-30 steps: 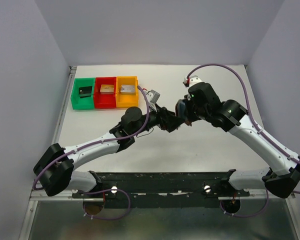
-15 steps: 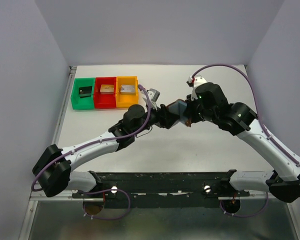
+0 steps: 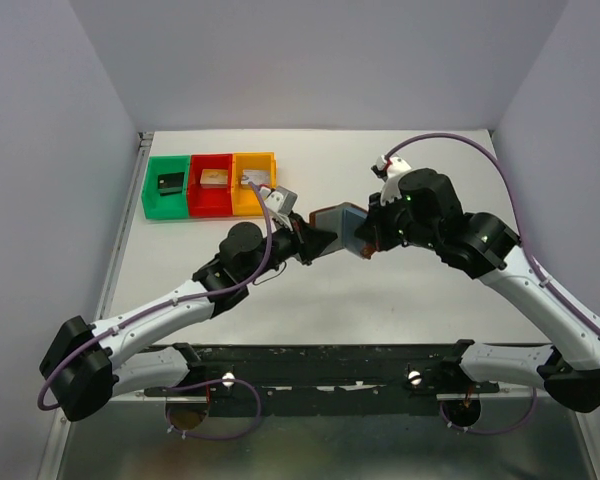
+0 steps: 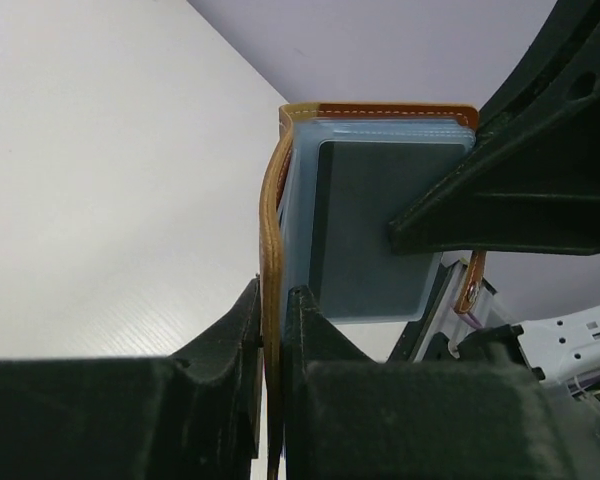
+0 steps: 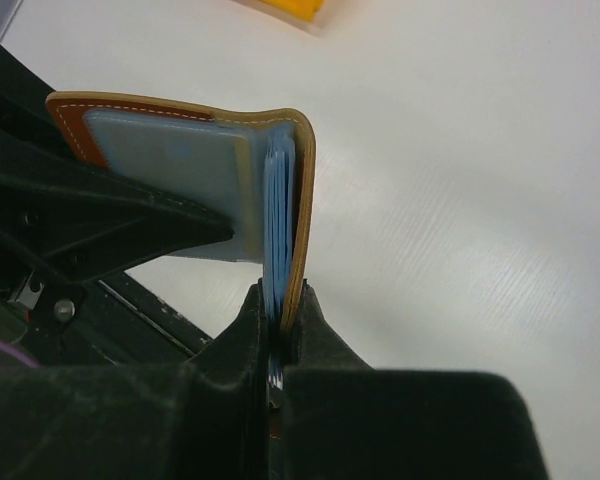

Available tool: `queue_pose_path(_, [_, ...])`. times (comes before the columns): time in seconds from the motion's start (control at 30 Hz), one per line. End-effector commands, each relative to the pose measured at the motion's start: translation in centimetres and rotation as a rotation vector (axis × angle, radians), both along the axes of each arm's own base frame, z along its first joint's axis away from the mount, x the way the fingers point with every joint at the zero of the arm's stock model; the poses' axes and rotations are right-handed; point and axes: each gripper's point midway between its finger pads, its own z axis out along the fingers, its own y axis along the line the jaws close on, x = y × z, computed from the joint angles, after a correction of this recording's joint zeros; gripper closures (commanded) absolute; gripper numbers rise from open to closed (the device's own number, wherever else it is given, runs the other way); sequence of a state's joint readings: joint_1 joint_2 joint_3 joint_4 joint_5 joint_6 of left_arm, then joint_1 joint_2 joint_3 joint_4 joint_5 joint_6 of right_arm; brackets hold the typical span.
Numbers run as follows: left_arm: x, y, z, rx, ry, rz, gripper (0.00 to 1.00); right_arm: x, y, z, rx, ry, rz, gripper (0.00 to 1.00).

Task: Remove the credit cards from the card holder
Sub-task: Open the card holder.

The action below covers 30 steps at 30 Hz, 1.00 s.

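Note:
The brown leather card holder (image 3: 338, 222) hangs open in the air between both arms, above the table's middle. My left gripper (image 3: 315, 240) is shut on one brown flap (image 4: 271, 230), whose edge is pinched between the fingertips. My right gripper (image 3: 366, 236) is shut on the other flap (image 5: 302, 200) together with the pale blue sleeves. A dark grey credit card (image 4: 365, 225) sits in the blue-grey lining, seen in the left wrist view. The right gripper's finger (image 4: 500, 200) crosses that card's corner. No other cards show.
Green (image 3: 166, 186), red (image 3: 210, 184) and orange (image 3: 253, 182) bins stand in a row at the back left, each with a block inside. White walls close in the table on three sides. A black rail runs along the near edge.
My left gripper has closed from wide open onto the card holder's flap. Both arms have shifted left, and the holder now stands spread open between them.

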State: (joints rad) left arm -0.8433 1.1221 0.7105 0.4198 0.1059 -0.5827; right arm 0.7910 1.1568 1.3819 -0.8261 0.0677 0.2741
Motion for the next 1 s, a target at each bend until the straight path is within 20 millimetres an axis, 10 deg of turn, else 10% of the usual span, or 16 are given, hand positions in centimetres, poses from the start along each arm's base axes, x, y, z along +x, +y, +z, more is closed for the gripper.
queue_pose_path(0.0, [-0.5,1.1,1.6,-0.05,-0.067,-0.018,0.96,-1.9,1.5,1.4,0.098,0.011,0.105,1.0])
queue_pose_path(0.1, [-1.6,1.3,2.3,-0.074,-0.085,-0.067,1.0,-2.2,1.8,1.8,0.121,0.015,0.119,0.94])
queue_pose_path(0.33, [-2.3,2.6,1.8,-0.032,-0.042,-0.051,1.0,-2.5,0.5,2.7,0.124,-0.014,0.085,0.34])
queue_pose_path(0.5, [-2.7,3.7,1.4,-0.001,-0.025,-0.023,1.0,-2.9,-0.8,4.4,0.135,-0.078,0.07,0.28])
queue_pose_path(0.73, [-2.8,4.2,0.8,0.052,0.025,-0.009,1.0,-4.8,2.5,5.5,0.292,-0.031,0.223,0.1])
queue_pose_path(0.97, [-2.7,4.5,1.5,0.062,0.032,0.008,1.0,-3.4,4.2,2.5,0.249,0.044,0.214,0.11])
